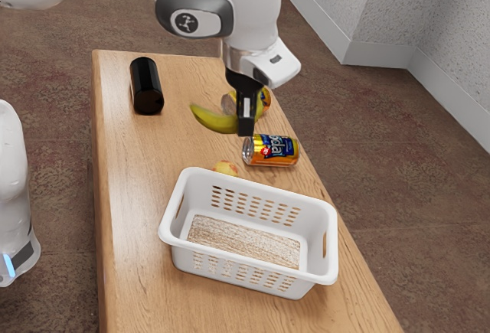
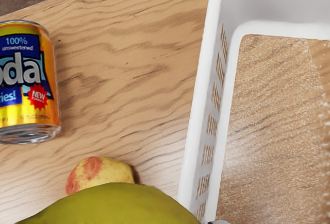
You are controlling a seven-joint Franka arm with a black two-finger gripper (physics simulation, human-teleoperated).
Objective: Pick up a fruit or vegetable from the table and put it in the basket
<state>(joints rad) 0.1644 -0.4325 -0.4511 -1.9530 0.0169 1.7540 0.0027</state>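
My gripper (image 1: 246, 125) is shut on a greenish-yellow banana (image 1: 213, 121), holding it in the air above the table, behind the basket in the exterior view. The banana (image 2: 111, 206) looms large at the wrist view's lower edge. The white basket (image 1: 245, 256) stands upright on the table with nothing in it; its near wall (image 2: 202, 126) shows in the wrist view. A red and yellow fruit (image 1: 225, 168) lies on the table close against the outside of the basket; this fruit (image 2: 98, 175) is partly hidden by the banana in the wrist view.
An orange and blue soda can (image 1: 271, 151) lies on its side between my gripper and the basket; the can (image 2: 27, 82) also appears in the wrist view. Another can (image 1: 266, 101) is partly behind my gripper. A black cylinder (image 1: 146, 86) is near the table's far end.
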